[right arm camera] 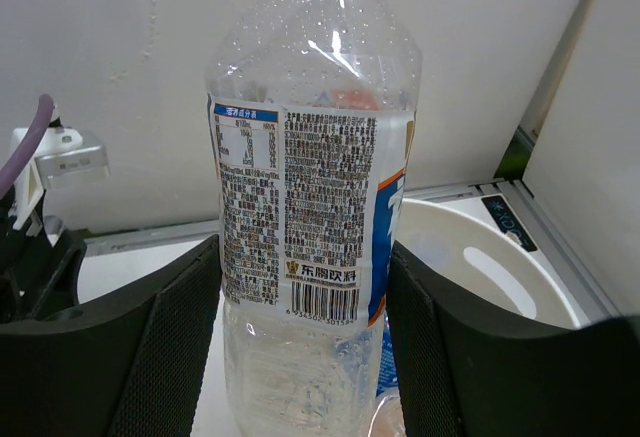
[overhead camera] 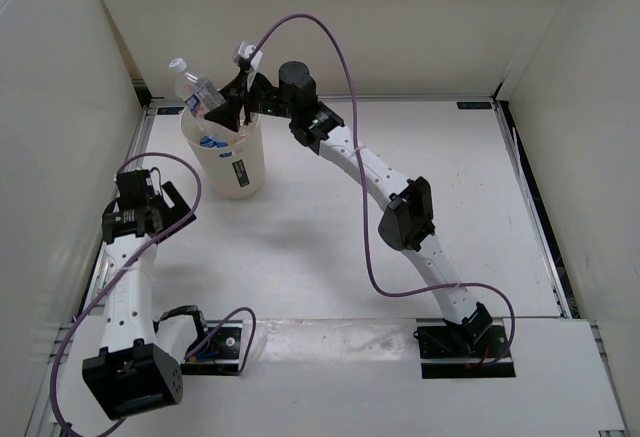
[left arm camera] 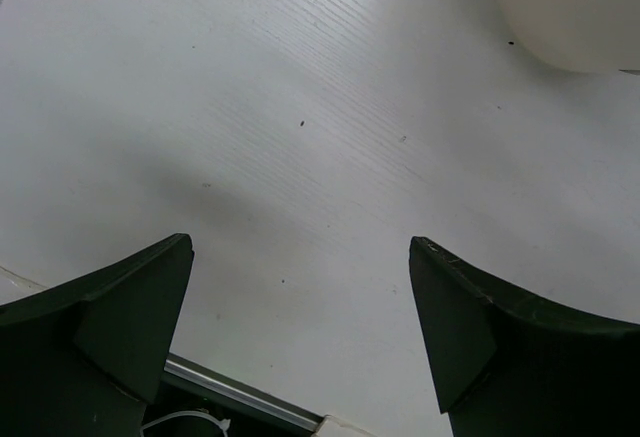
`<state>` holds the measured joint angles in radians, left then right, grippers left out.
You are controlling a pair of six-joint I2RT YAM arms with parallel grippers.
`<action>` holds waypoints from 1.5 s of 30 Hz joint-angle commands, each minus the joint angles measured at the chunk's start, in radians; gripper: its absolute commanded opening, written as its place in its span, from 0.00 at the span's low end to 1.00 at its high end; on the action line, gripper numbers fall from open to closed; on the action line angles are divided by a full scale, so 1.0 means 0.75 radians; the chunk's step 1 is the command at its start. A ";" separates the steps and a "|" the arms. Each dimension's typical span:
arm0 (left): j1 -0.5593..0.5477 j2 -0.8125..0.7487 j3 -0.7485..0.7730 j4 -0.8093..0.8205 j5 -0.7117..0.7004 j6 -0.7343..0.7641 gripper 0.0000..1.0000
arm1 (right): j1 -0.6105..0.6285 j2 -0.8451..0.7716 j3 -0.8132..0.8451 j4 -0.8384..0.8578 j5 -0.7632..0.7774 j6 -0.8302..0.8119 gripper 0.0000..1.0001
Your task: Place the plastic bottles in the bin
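Note:
The cream-white bin (overhead camera: 232, 162) stands at the back left of the table. My right gripper (overhead camera: 228, 109) is shut on a clear plastic bottle (overhead camera: 196, 88) with a pale printed label and holds it tilted over the bin's rim. In the right wrist view the bottle (right arm camera: 300, 207) sits between both pads (right arm camera: 170, 347), with the bin's rim (right arm camera: 470, 247) and its handle slot just behind. Another bottle with a blue label (overhead camera: 214, 141) lies inside the bin. My left gripper (overhead camera: 172, 207) is open and empty over bare table (left arm camera: 300, 242), near the bin's base (left arm camera: 570, 7).
White walls enclose the table on the left, back and right. A purple cable (overhead camera: 350, 87) loops off the right arm. A metal rail (left arm camera: 240, 397) runs below the left gripper's fingers.

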<state>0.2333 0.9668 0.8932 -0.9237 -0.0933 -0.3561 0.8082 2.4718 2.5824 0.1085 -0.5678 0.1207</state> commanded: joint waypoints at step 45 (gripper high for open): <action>0.002 -0.011 0.024 0.109 -0.031 0.049 1.00 | -0.300 -0.340 -0.316 -0.399 0.786 -0.008 0.90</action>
<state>0.2333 0.9779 0.8928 -0.8902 -0.0811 -0.3443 0.7086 2.3318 2.3707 0.0017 -0.0227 0.0738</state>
